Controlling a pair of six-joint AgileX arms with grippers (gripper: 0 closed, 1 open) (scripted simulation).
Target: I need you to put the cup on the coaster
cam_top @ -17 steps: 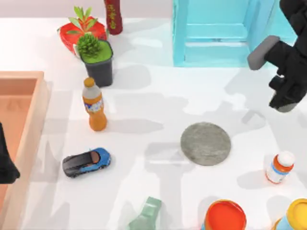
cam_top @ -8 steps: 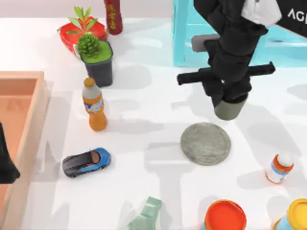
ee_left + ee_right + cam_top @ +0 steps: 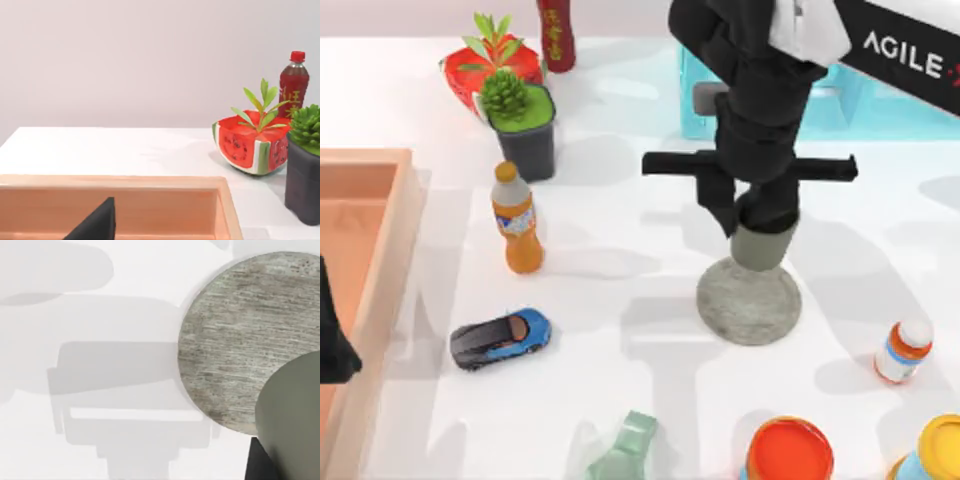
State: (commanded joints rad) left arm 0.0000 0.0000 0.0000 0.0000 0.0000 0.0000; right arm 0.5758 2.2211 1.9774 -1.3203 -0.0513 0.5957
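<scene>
My right gripper (image 3: 760,218) is shut on the cup (image 3: 761,247), a dull grey-green cylinder that hangs upright from it. The cup's base is over the far part of the coaster (image 3: 748,305), a flat mottled grey disc right of the table's middle; I cannot tell whether they touch. In the right wrist view the cup (image 3: 295,415) stands in front of the coaster (image 3: 235,340), with a dark finger (image 3: 257,462) beside it. My left arm (image 3: 330,340) is parked at the table's left edge, over the wooden tray (image 3: 380,250).
An orange drink bottle (image 3: 517,220), a blue toy car (image 3: 500,338) and a potted plant (image 3: 525,125) stand to the left. Behind the arm is a cyan rack (image 3: 830,110). A small white bottle (image 3: 902,350), an orange-topped can (image 3: 788,450) and a pale green object (image 3: 625,450) are near the front.
The right arm has carried the cup from the far right edge leftward and toward the front, and now holds it over the coaster. The left arm has not moved.
</scene>
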